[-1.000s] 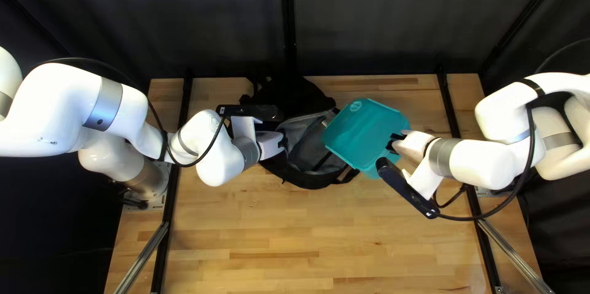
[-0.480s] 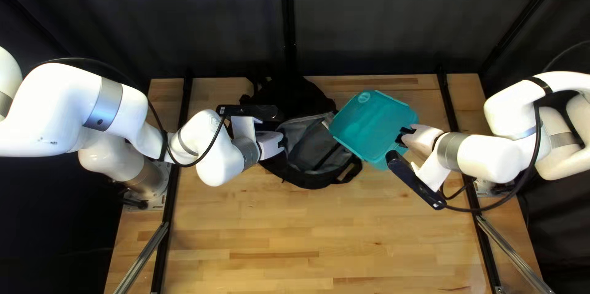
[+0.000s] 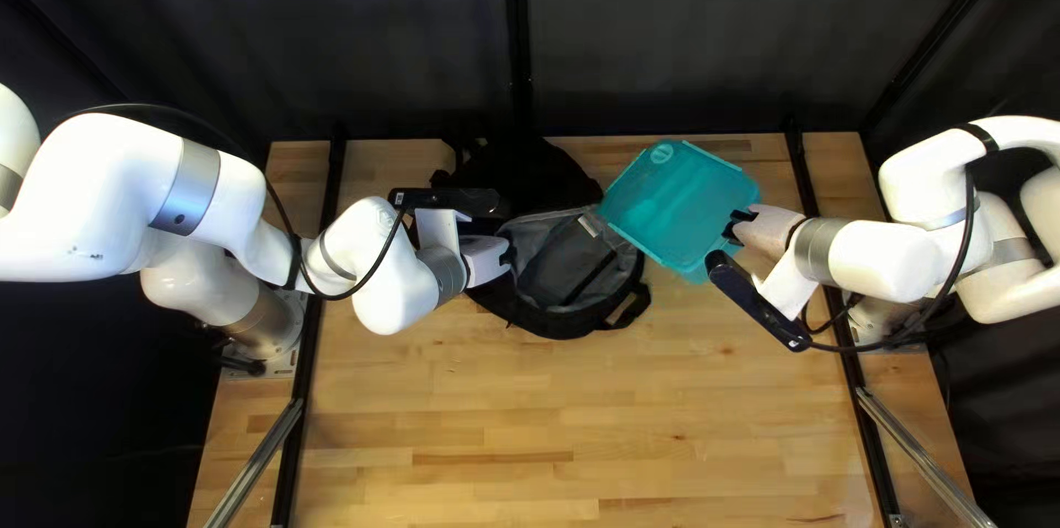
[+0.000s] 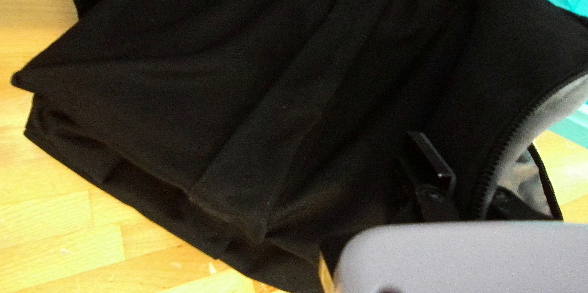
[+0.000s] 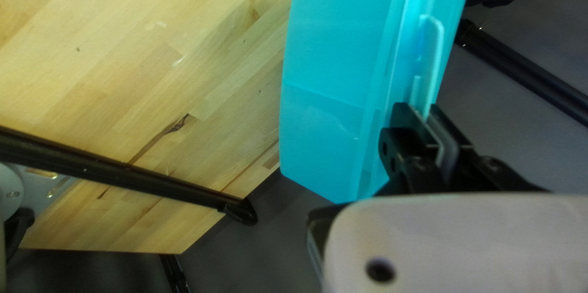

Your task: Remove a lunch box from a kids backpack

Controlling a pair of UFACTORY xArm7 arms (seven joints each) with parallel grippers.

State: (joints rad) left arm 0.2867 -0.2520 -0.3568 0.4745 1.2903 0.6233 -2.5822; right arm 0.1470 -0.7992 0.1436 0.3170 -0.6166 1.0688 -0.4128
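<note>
My left gripper (image 3: 508,255) holds the near left edge of the black backpack (image 3: 541,169). In the left wrist view my left gripper (image 4: 468,170) is shut on the cloth of the backpack (image 4: 275,84) beside the zipper; one finger shows outside, the other is hidden behind the fabric. My right gripper (image 3: 733,233) holds the teal lunch box (image 3: 679,208), tilted in the air right of the bag's open mouth. In the right wrist view my right gripper (image 5: 425,115) is shut on the rim latch of the lunch box (image 5: 337,84).
The wooden table (image 3: 497,407) lies beneath, with black rails (image 3: 812,208) along its sides and a dark curtain (image 3: 685,31) behind. A loose strap (image 3: 629,310) extends from the bag's near right side. My right arm's base stands at the right.
My right gripper and the lunch box have moved right and toward the table's far edge, away from the backpack's opening. My left arm and the bag's body look unmoved.
</note>
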